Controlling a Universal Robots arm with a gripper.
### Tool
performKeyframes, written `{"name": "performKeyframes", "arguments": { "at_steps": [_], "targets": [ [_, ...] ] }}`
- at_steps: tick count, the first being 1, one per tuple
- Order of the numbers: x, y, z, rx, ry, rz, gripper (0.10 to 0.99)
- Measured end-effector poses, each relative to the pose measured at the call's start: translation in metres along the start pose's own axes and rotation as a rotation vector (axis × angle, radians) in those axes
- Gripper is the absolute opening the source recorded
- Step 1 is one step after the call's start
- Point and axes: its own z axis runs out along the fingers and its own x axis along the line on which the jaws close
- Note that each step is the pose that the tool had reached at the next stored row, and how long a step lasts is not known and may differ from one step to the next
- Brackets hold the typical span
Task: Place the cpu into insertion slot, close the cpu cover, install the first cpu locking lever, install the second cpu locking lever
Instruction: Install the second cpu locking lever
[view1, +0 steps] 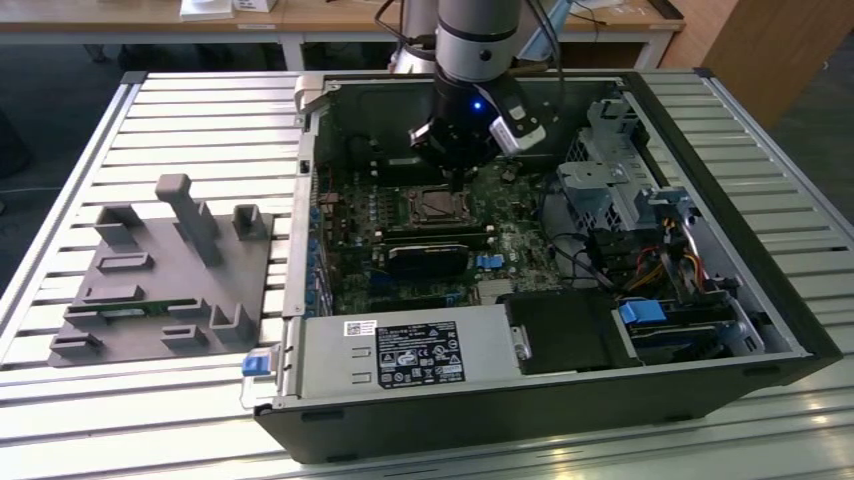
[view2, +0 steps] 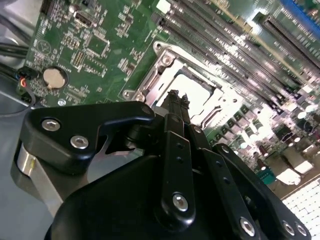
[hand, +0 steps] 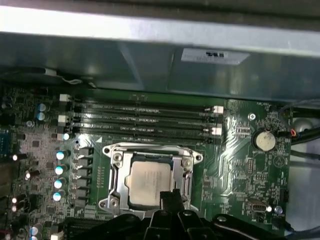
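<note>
Nearest in the first wrist view: black gripper (hand: 167, 200), fingertips close together with nothing between them, just above the socket's near edge. At 10 to 11 o'clock from the tips, touching distance: cpu (hand: 149, 179), flat, pale face up, square with no long axis, seated in the slot (hand: 186, 186). Around it the cover (hand: 116, 170), down flat, framing the chip. Beyond, at 12 o'clock, long memory slots (hand: 145, 120) running 9 to 3. Farthest, case wall (hand: 150, 65).
</note>
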Motion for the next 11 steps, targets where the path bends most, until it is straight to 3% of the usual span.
{"name": "performKeyframes", "arguments": {
  "at_steps": [7, 11],
  "targets": [
    [0.0005, -0.0088, -0.0001, 0.0, 0.0, 0.0, 0.106],
    [0.0006, -0.0096, -0.0008, 0.0, 0.0001, 0.0, 0.106]
  ]
}}
